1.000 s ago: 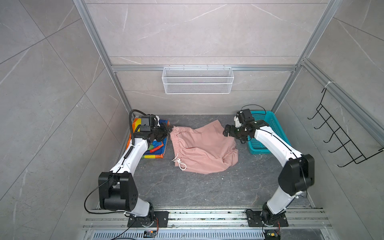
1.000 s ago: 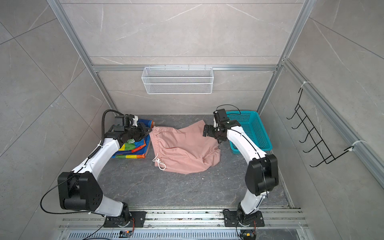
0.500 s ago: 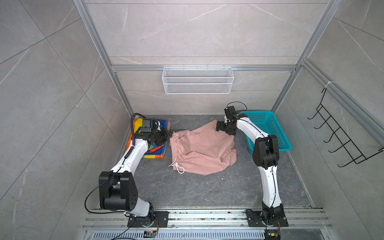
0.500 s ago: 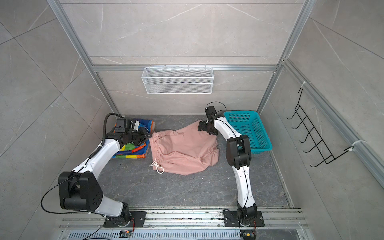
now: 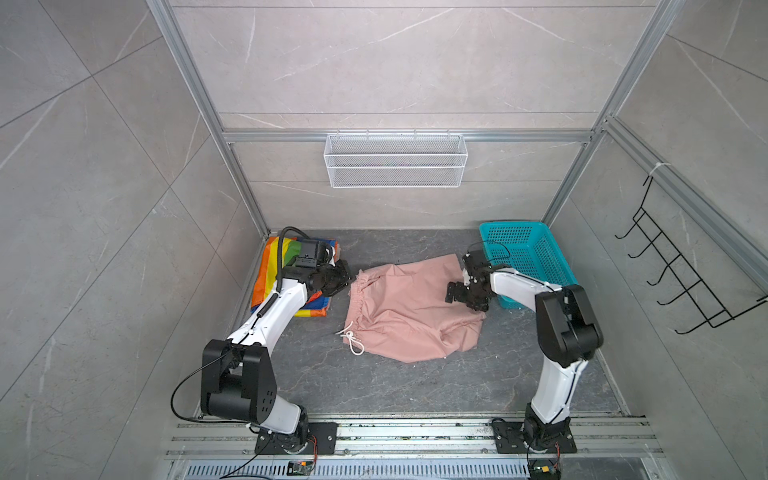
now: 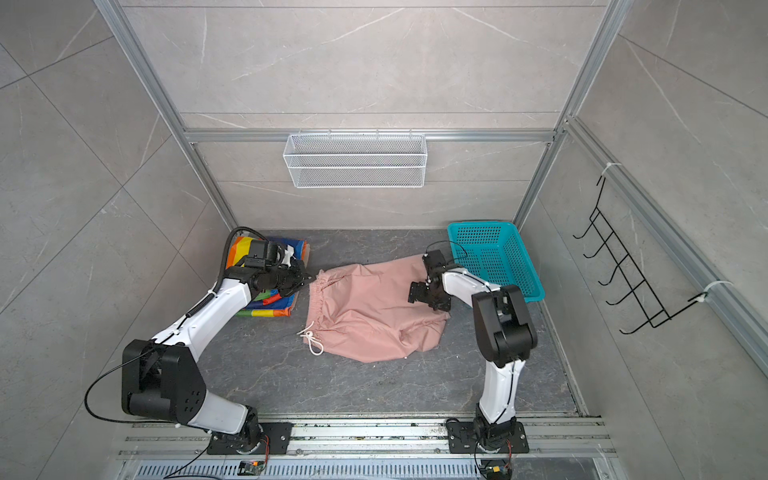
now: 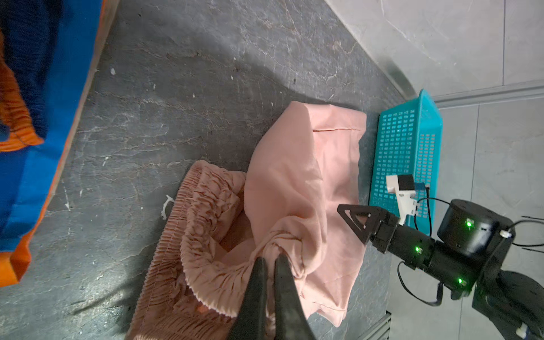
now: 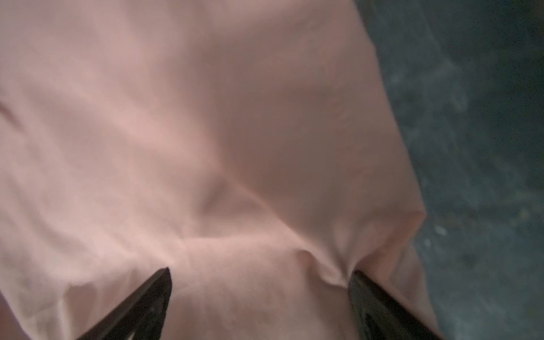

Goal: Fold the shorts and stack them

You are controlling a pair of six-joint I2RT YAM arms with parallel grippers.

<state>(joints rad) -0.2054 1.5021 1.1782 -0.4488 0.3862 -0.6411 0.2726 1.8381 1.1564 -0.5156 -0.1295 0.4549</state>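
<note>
Noticing anything new on the right side, Ben?

Yes, Ana. Half a second ago the right gripper point(image 5: 464, 298) was stretched out to the far corner of the pink shorts point(image 5: 407, 316), up by the teal basket point(image 5: 511, 226). Now it has drawn back and sits low over the leg end of the shorts, nearer the middle of that edge.

Is it holding cloth?

Not as far as I can see. In the right wrist view the right gripper point(image 8: 259, 273) has its jaws spread wide, both tips down on the pink fabric. There is a small pucker by one tip, but nothing is pinched between them.

And the left?

No change. The left gripper point(image 7: 269, 259) is still clamped tight on a bunch of the gathered waistband point(image 7: 206, 206), at the end nearest the rainbow shorts point(image 5: 270, 270).

Where does that leave the job?

The pink shorts lie spread and rumpled on the floor point(image 5: 374, 386) between the two arms, not yet folded, with the drawstring point(image 5: 353, 338) trailing at the near side. The rainbow pair looks folded already, at the far left. I see no beige pair. My guess is that the right arm has picked a fresh grasp point, and closing there would let both arms lift and fold.
</note>
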